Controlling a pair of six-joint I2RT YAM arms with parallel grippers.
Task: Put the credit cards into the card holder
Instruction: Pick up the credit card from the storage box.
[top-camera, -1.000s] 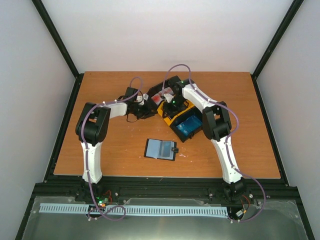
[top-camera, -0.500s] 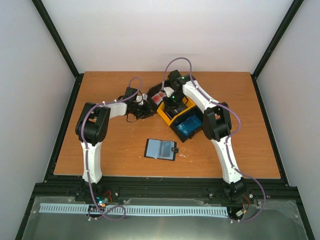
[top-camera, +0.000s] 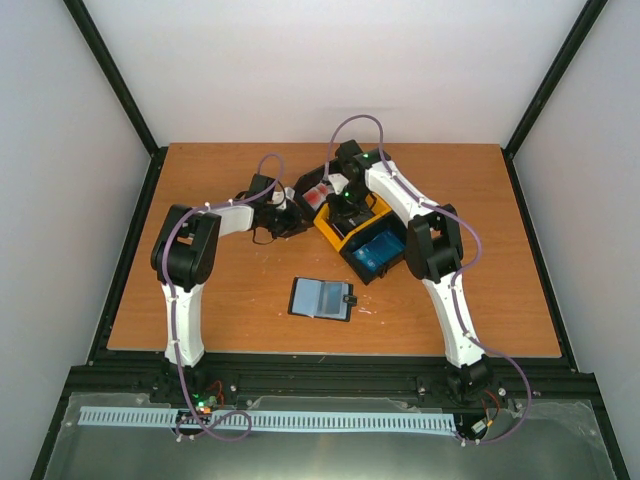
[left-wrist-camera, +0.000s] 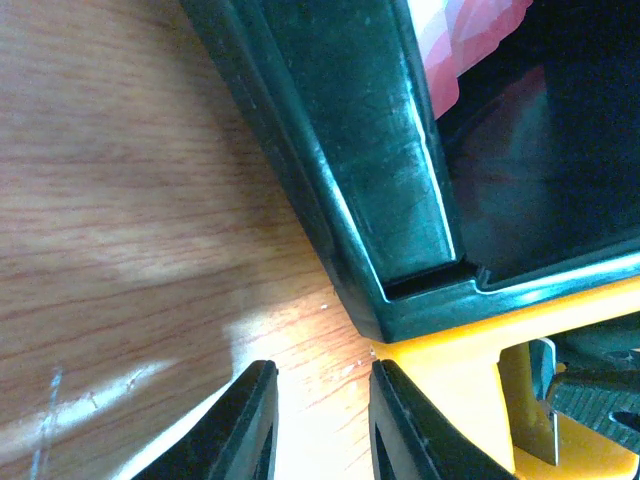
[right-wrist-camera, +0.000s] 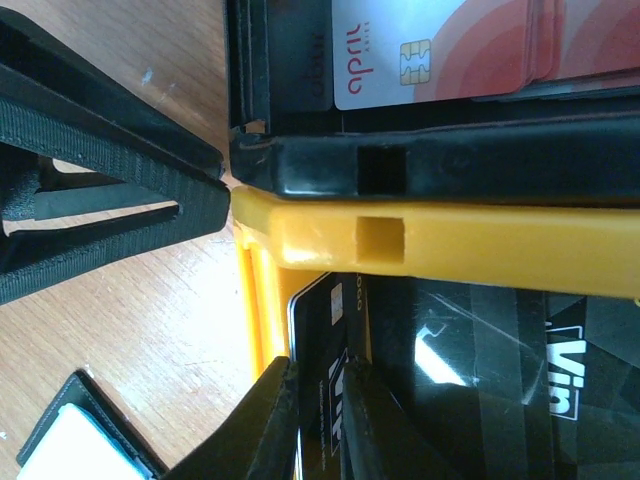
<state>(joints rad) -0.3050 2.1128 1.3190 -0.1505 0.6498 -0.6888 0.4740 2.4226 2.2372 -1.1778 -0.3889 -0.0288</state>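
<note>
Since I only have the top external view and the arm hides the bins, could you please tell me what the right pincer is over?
Observer: In its wrist view, the right pincer straddles the edge of a dark plastic card in the yellow plastic bin.
Operator: Thank you; what lies in the adjoining black plastic bin?
Observer: A red-and-white card with a gold chip, face up.
Operator: Is the left pincer holding anything?
Observer: No; it is open over the wooden table, beside that bin's corner.

red cards (right-wrist-camera: 440, 50): cut by top edge | dark card (right-wrist-camera: 317, 325): partly behind right jaws
</note>
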